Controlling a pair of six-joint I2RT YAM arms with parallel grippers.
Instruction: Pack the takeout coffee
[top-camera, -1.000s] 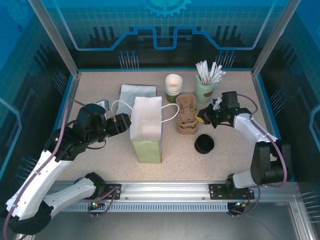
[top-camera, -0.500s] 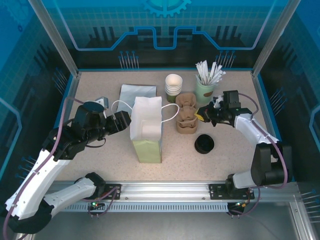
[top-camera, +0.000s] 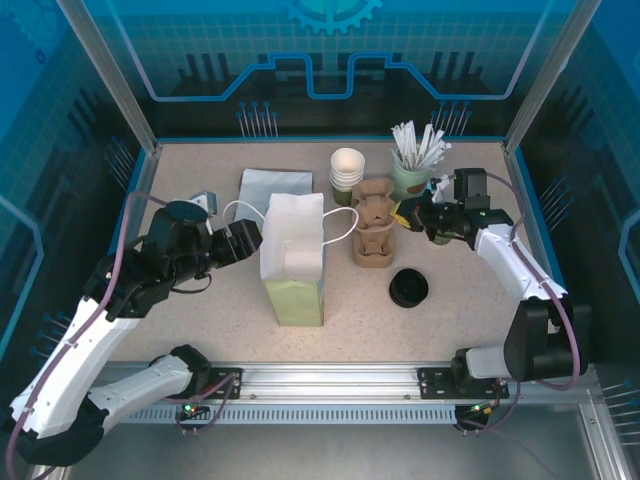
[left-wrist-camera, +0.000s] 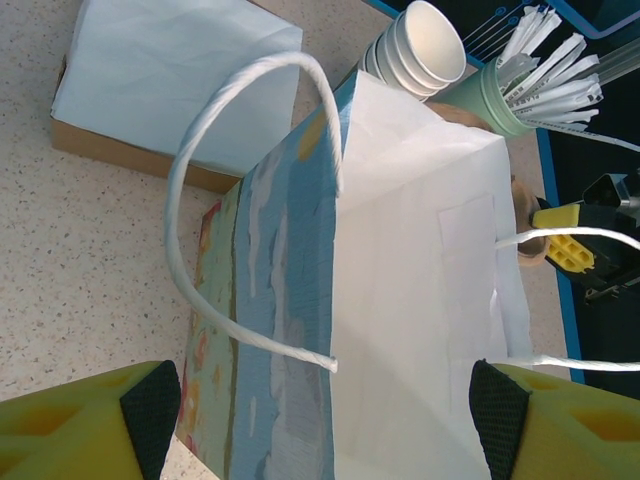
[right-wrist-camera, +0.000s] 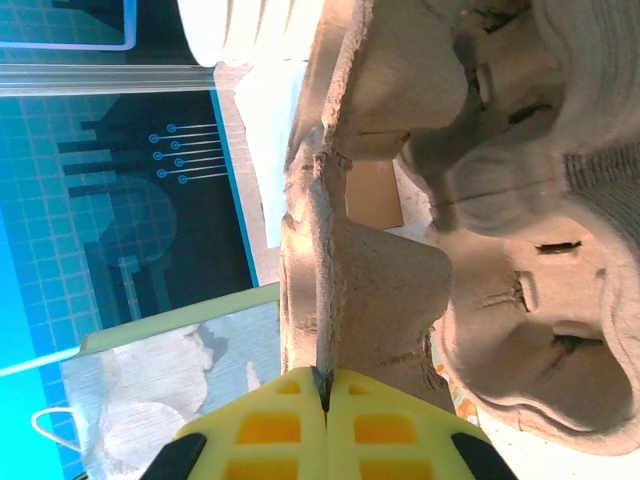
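Our right jaws are clenched on the thin upright edge of the carrier (right-wrist-camera: 380, 280), which stretches away from them. Past its far end, off to the left of these jaws, the cup (top-camera: 347, 168) stands upright on the surface (top-camera: 360, 325). Our left jaws are released and wide apart, with the bag (left-wrist-camera: 400, 250) just ahead of them and the cup beyond it. We judge the cup light, thin-walled, easily crushed and probably slick. We should take it across the sides, just below the rim, gently and upright.
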